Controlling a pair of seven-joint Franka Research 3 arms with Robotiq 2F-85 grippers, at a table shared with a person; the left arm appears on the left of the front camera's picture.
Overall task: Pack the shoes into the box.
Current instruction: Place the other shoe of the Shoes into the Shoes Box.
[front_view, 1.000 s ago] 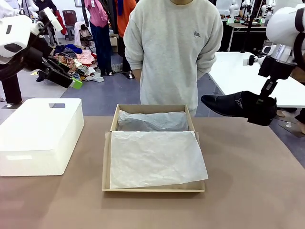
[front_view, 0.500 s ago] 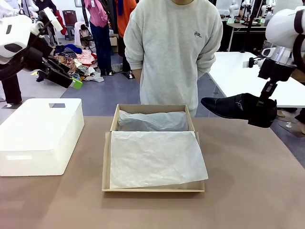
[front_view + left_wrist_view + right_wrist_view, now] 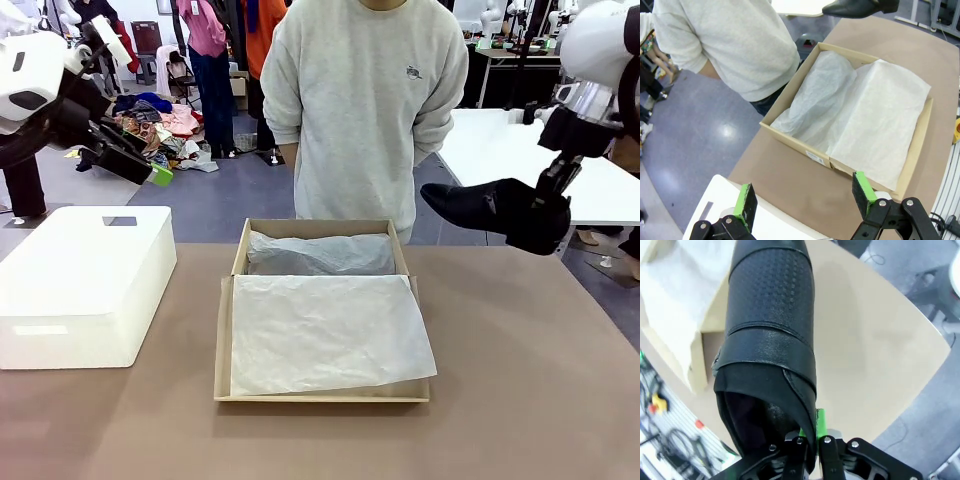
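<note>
One black leather shoe (image 3: 478, 206) hangs in the air past the table's far right corner, its toe pointing left toward the person. My right gripper (image 3: 545, 216) is shut on the shoe's heel rim; in the right wrist view the fingers (image 3: 810, 441) pinch the collar of the shoe (image 3: 771, 325). The brown cardboard box (image 3: 224, 340) lies open mid-table, lined with white tissue paper (image 3: 325, 330). My left gripper (image 3: 150, 172) is open, high at the left; in its wrist view (image 3: 805, 194) it looks down on the box (image 3: 796, 143) and the shoe (image 3: 860, 6).
A large white plastic box (image 3: 85, 285) stands at the table's left. A person in a grey sweatshirt (image 3: 365, 100) stands at the far edge behind the cardboard box. Bare brown tabletop (image 3: 530, 380) lies to the right and in front of the box.
My right gripper has lifted the shoe a little higher. The left arm and the box have not moved.
</note>
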